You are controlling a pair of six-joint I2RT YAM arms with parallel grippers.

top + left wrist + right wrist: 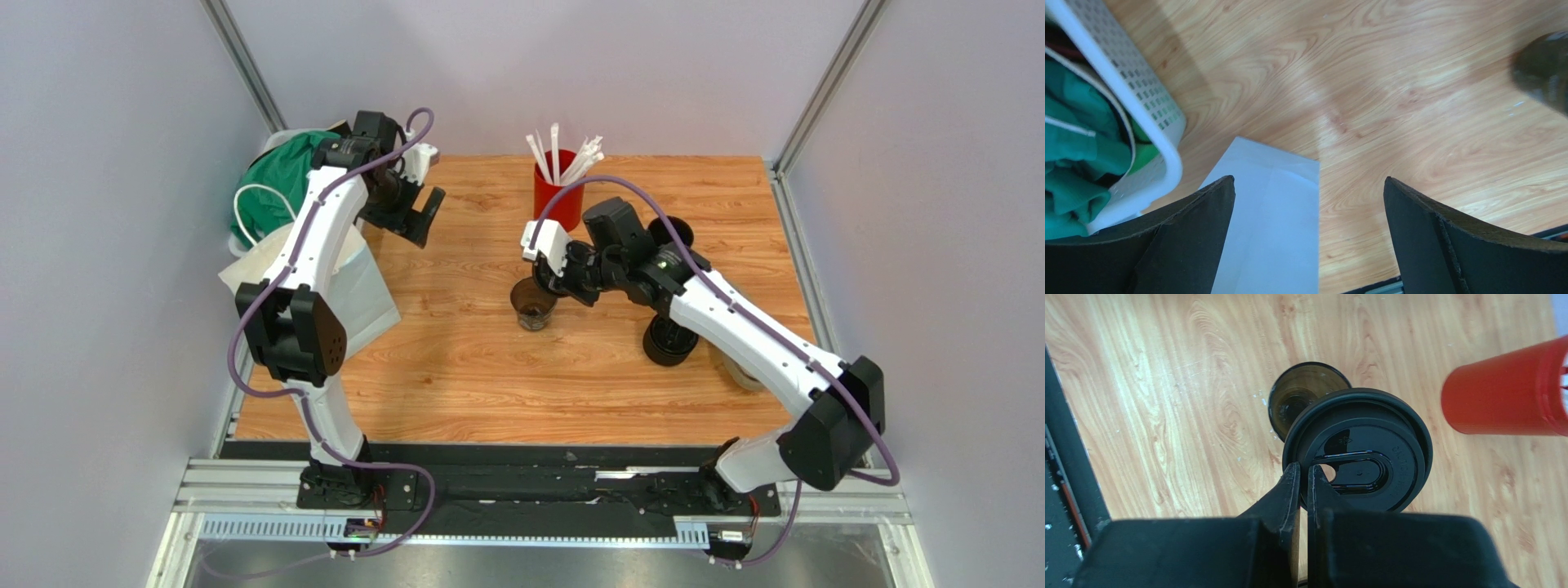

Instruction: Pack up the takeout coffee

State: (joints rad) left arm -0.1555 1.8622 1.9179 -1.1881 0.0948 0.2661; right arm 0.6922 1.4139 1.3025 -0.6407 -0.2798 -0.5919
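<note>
Wooden table: right gripper pinches black lid by rim over open cup; left gripper spread wide, empty.

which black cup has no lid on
The mid-table cup under the right claw, which grips a lid; the far cup by the right arm looks open too, the near cup capped.

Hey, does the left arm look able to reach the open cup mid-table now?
Probably yes, sideways: bare table lies between the open left gripper and the cup, but the right gripper holds a lid just above it.
</note>
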